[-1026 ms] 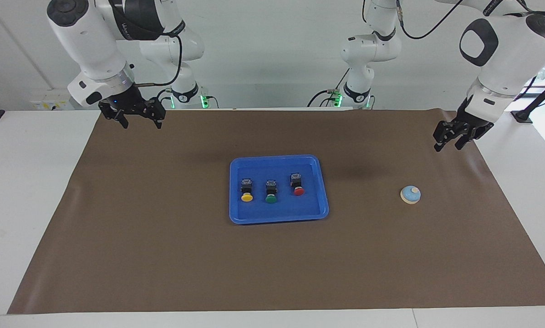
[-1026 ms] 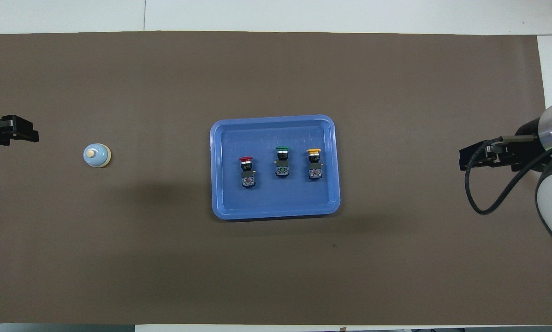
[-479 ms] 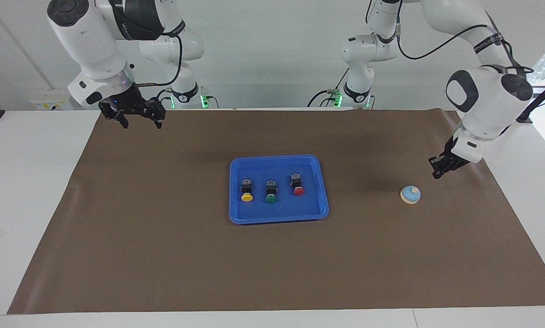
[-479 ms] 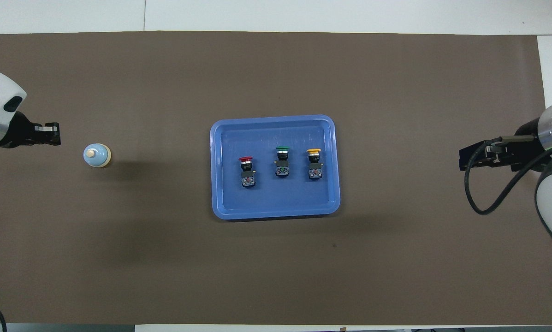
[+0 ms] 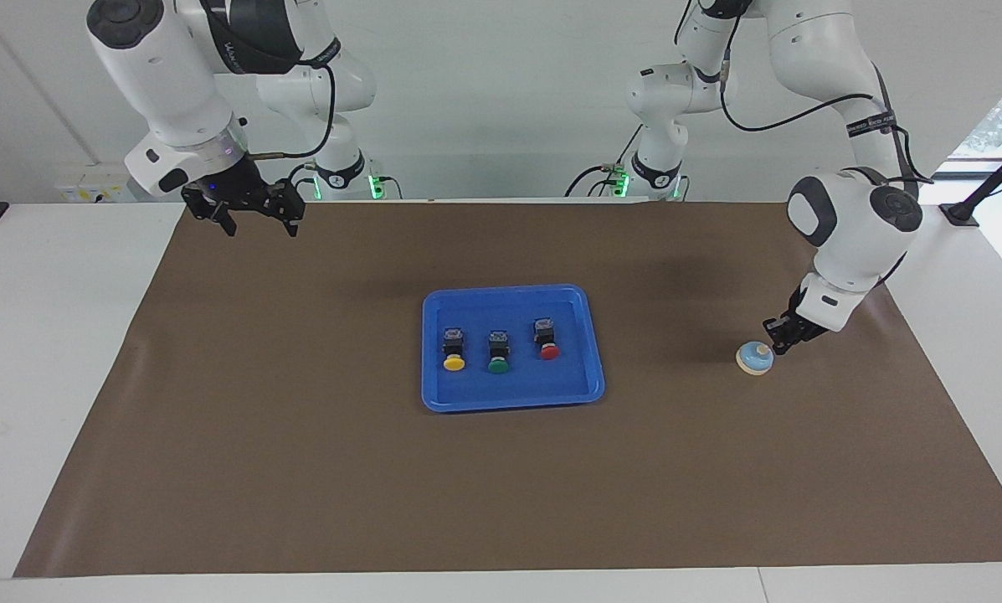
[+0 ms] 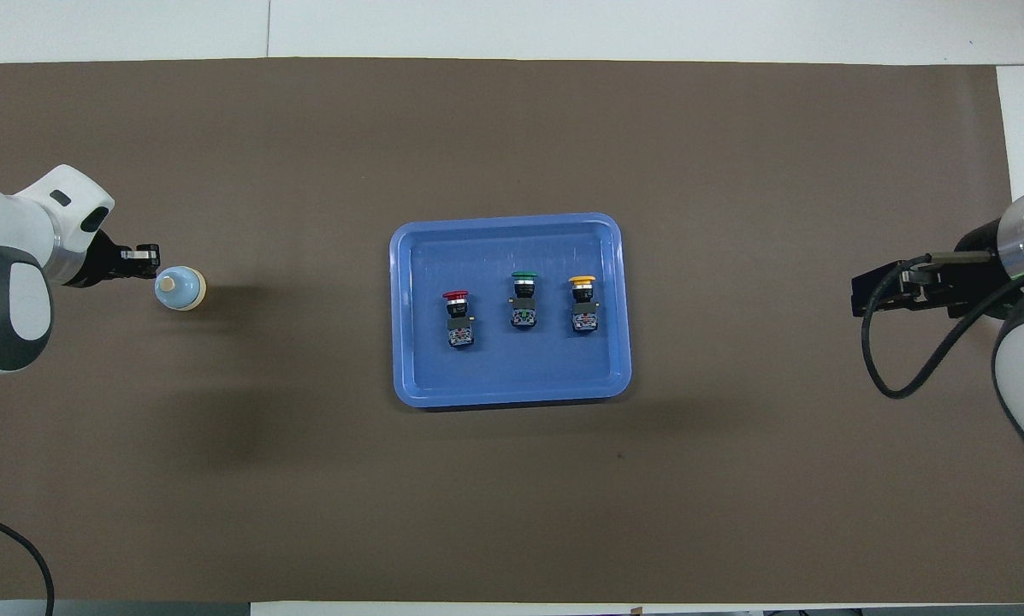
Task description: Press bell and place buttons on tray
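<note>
Bell (image 5: 754, 359) sits on the brown mat (image 5: 300, 469) toward the left arm's end of the bench, well apart from the blue tray (image 5: 509, 291) at the middle. It is round, so it has no long axis to line up with. What counts is the cream knob on top, which faces straight up. The left tool (image 5: 775, 345) is by far the nearer one. It hangs low just beside that knob, with its fingertips pinched together and nothing between them, which suits a poke rather than a grasp. From the overhead view the left tool's tip (image 6: 149, 257) lies a touch off the knob, on the side toward the left arm's end of the bench and slightly farther from the robots than the bell's centre (image 6: 180, 288). Whether the tip touches the knob cannot be told from either view. My judgement is that the press calls for a small shift over the knob and then a short push down. The danger is a slanted contact that skids the bell along the mat. The right tool (image 5: 260, 226) waits with its fingers spread wide and empty, over the middle of the mat's edge at the right arm's end. The yellow button (image 5: 454, 362), green button (image 5: 497, 365) and red button (image 5: 549, 352) already lie in a row in the tray, so the bell looks like the step in hand.
</note>
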